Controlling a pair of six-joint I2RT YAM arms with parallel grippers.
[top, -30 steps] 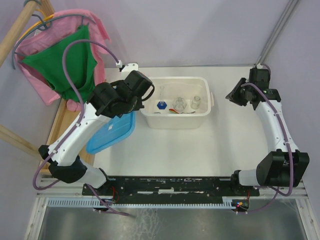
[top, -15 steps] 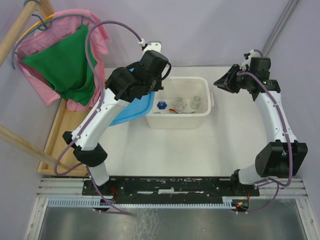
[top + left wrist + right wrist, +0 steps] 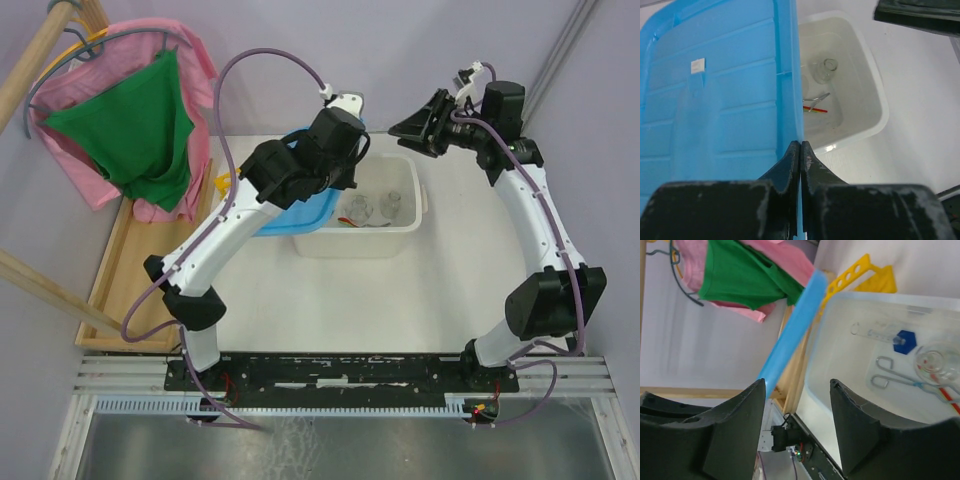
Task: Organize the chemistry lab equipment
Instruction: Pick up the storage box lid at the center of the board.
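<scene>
Top external view, left to right: yellow plastic tube rack (image 3: 225,183) peeks out left of centre, beside the lid. Next, left gripper (image 3: 800,146) pinched together on the rim of flat blue ribbed lid (image 3: 715,100), which tilts over the left edge of large white plastic tub (image 3: 412,228) on the worktop (image 3: 350,300). Inside tub: small clear glass flasks (image 3: 358,208), metal scissor-handled tongs (image 3: 900,379), blue-capped clear tube (image 3: 880,335). At upper right, right gripper (image 3: 797,385) hovers above the tub, fingers apart, empty.

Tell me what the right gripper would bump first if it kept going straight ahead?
Probably the blue lid: its edge crosses just ahead of the right gripper, whose jaws stand open. The white tub lies just beside. Depth is unclear.
</scene>
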